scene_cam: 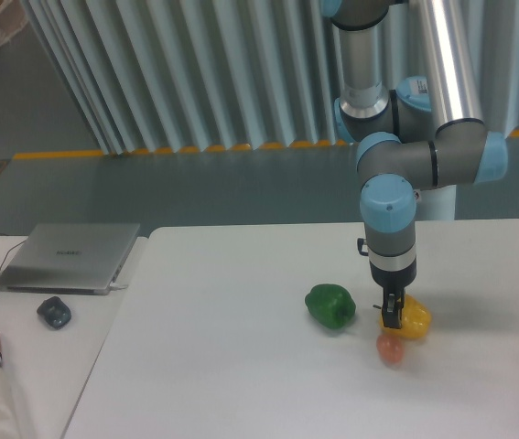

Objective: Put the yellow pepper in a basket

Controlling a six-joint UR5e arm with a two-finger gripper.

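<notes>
Here the pincer hangs straight down from the arm and sits at the left side of the yellow pepper, its dark fingers overlapping the fruit's near-left lobe. Whether the fingers are closed on the pepper or only set around it cannot be told; the tips are too small and dark to read. The pepper appears to rest on the white counter, just right of the pincer and partly behind it.

Judged from its look, the pepper is light and hollow, with a glossy, smooth skin that could slip between hard fingers. Its lobed shape gives uneven faces, so a grip across two opposite lobes, near the widest part, would likely seat best. The walls should be fairly stiff, yet a hard squeeze could dent them. The stem cannot be made out, so it offers no sure handle.

A small orange-pink egg lies just below the pincer, touching or nearly touching the pepper, and could be nudged. A green pepper sits to the pincer's left, apart. No basket is in view.
</notes>
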